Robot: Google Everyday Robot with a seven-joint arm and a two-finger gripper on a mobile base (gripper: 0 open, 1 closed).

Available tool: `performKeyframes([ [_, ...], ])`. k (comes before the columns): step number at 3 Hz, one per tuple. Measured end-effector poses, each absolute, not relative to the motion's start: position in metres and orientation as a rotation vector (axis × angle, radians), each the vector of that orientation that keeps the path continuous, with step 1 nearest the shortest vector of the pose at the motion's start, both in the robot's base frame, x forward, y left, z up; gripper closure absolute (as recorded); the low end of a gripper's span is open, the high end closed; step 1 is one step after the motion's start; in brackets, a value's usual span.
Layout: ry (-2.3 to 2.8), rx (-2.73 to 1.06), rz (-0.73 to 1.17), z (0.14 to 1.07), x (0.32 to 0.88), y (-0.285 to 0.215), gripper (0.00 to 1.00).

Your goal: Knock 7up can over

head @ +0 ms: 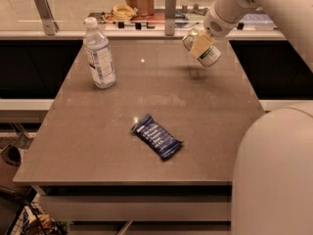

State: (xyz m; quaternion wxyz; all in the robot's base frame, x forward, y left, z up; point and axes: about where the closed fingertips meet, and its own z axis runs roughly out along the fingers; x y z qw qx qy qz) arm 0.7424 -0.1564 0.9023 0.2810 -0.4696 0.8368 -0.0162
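**Can held tilted in my jaws, over the far right of the bench**

My jaws are closed on the small silvery-white aluminium 7up can. They are narrowed just to its width, with one tan pad lying flat across its side. The can sits between them at a slant, its silver top up and to the left and its bottom end down and to the right. It appears to hang clear of the flat grey-brown bench, and a faint shadow lies on the surface just below the jaws. My white arm reaches the jaws from above and to their right.

Well to the left of the jaws, the tall clear plastic water bottle with a white cap and pale label stands upright on the bench. Below and left of the jaws, nearer the camera, the dark blue foil snack bar lies flat on a diagonal, well apart from both bottle and can.

Beyond the jaws, past the bench's far edge, runs a counter. An upright grey post stands there near their left, and a coil of yellow cable lies further left. My rounded white body fills the near corner, far below the jaws.
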Motion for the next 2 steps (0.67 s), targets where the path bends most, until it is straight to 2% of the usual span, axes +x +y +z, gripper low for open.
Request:
performKeyframes([
  [2,2.363,-1.442,-0.197,0.860,0.744,-0.144,1.00],
])
